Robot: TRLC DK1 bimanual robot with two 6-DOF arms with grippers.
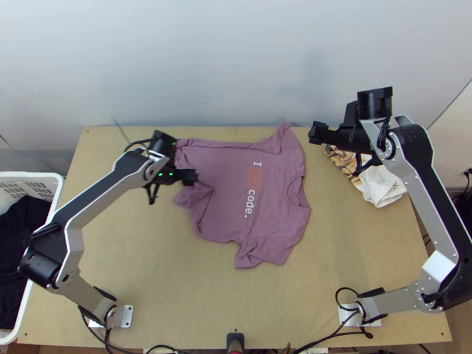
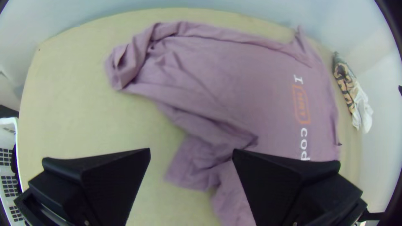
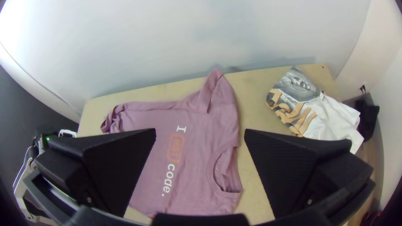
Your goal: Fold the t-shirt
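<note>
In the top view my left gripper point(image 1: 171, 186) is open over the hem end of the mauve t-shirt point(image 1: 227, 183). My right gripper point(image 1: 338, 153) stands open beyond the collar end, off the shirt. The shirt lies spread, print up, with its collar towards the right; its hem end is rumpled, with a corner flap turned over near my left gripper. In the left wrist view the open left gripper point(image 2: 191, 152) has a bunched part of the shirt point(image 2: 234, 75) below and between its fingers. The open right gripper point(image 3: 200, 132) holds nothing above the shirt point(image 3: 197, 138) in the right wrist view.
A bunched white and patterned cloth point(image 1: 380, 183) lies at the table's right, near the right arm. A white basket point(image 1: 56, 197) with dark cloth stands off the left edge. Bare wood point(image 1: 177, 295) stretches between the arm bases and the shirt.
</note>
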